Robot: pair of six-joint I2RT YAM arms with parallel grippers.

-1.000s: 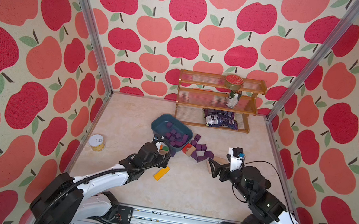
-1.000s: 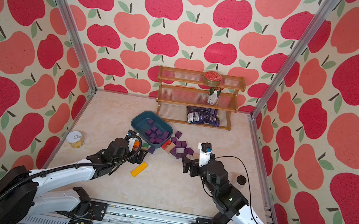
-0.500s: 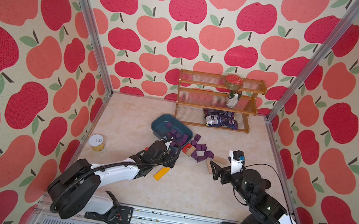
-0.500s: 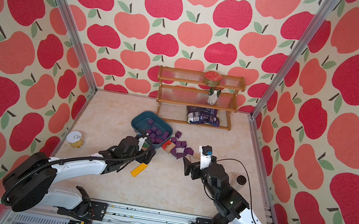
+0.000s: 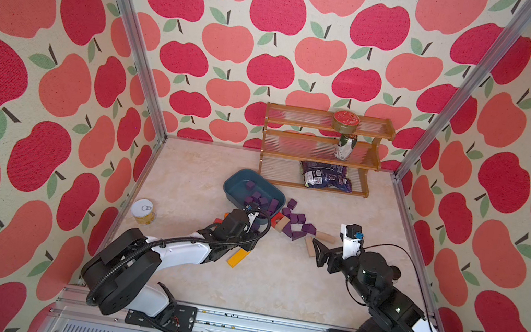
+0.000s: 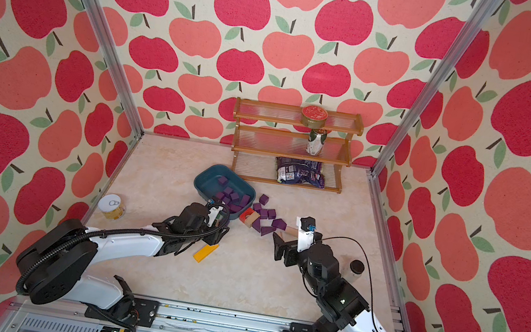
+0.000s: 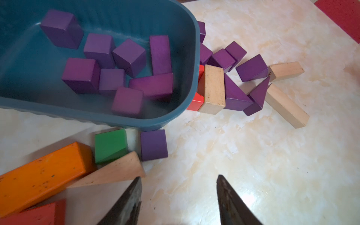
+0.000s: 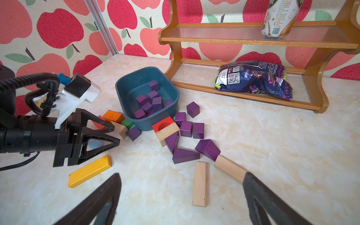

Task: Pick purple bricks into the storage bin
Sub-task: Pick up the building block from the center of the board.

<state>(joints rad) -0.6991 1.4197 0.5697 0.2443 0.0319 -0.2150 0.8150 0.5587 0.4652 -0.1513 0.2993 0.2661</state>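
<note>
The small dark-purple wooden cube (image 7: 153, 145) lies on the table (image 7: 253, 155) just beside the near wall of the teal-blue plastic storage bin (image 7: 87, 116), straight ahead of the left arm's fingers (image 7: 128, 204), which stand apart and empty, nearer than the right arm's fingers (image 8: 103, 200), also wide apart and empty.

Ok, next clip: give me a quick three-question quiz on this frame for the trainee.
1. True or false: the storage bin already holds several purple bricks.
2. What lies on the lowest shelf of the wooden rack? A) a banana B) a dark snack bag C) a mug
3. In the left wrist view, what colour is the block between the orange bar and the purple cube just outside the bin?
Key: 1 true; 2 B; 3 green.
</note>
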